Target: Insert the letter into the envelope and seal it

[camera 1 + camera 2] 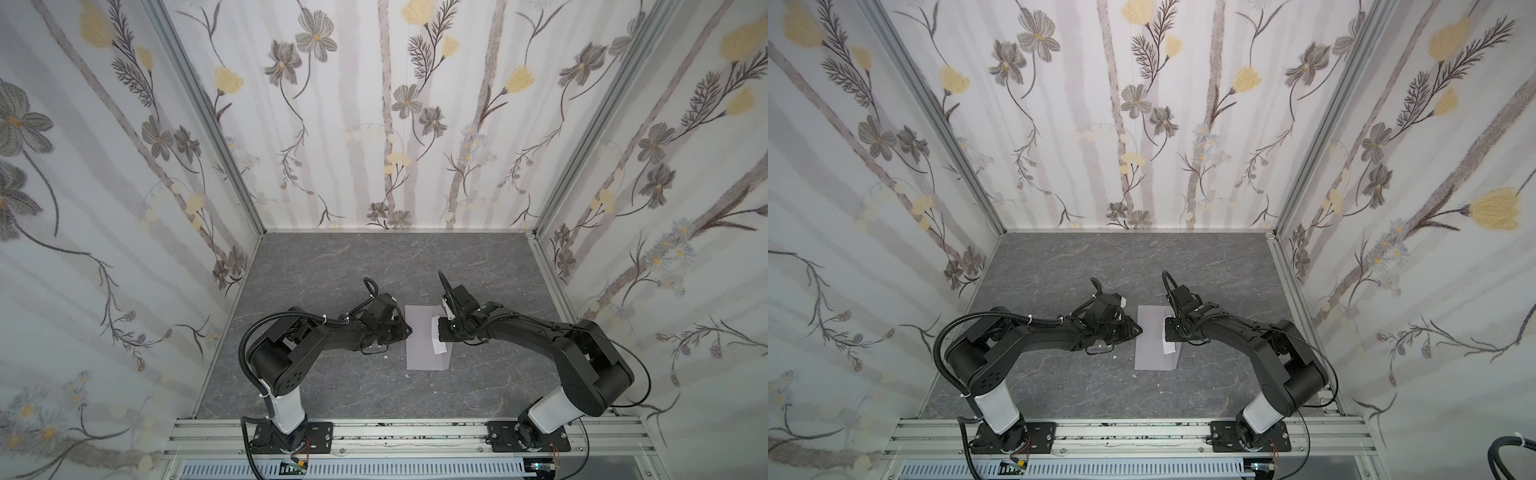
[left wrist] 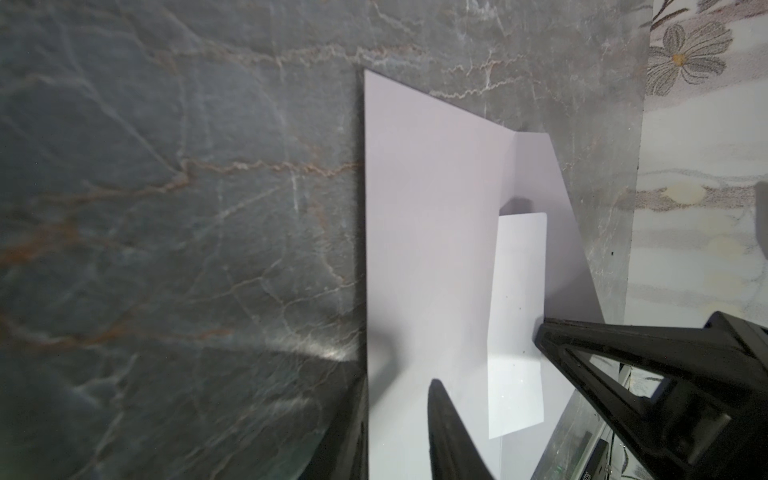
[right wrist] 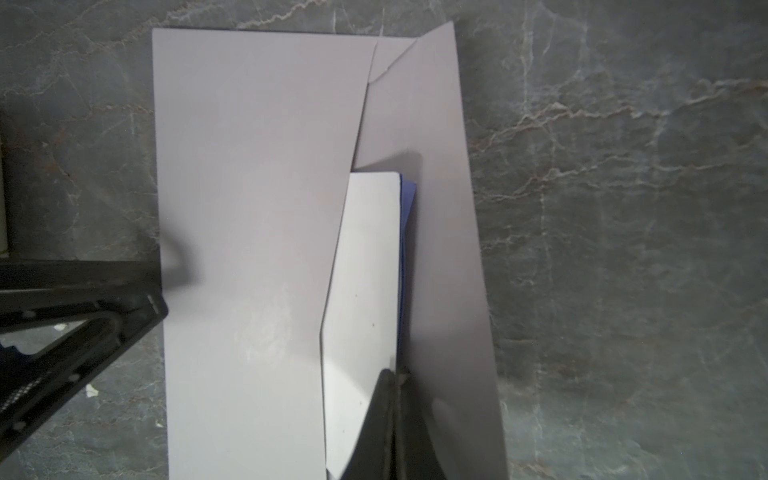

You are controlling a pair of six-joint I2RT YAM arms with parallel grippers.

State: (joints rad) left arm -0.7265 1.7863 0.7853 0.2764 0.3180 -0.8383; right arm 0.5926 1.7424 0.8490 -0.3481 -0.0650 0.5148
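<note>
Lavender envelope (image 1: 419, 349) — folded white letter (image 3: 365, 257) partway in, right hand (image 3: 392, 374) grasping it; left hand (image 2: 399, 386) part shut around the envelope's edge.

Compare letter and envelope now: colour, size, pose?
Colour: the letter is white with a blue edge; the envelope is plain grey-lavender.
Size: the letter's visible part is narrower and shorter than the envelope.
Pose: the envelope lies flat on the table, flap open; the letter sticks partway out of it, pinched by the right gripper.
Both are paper.
</note>
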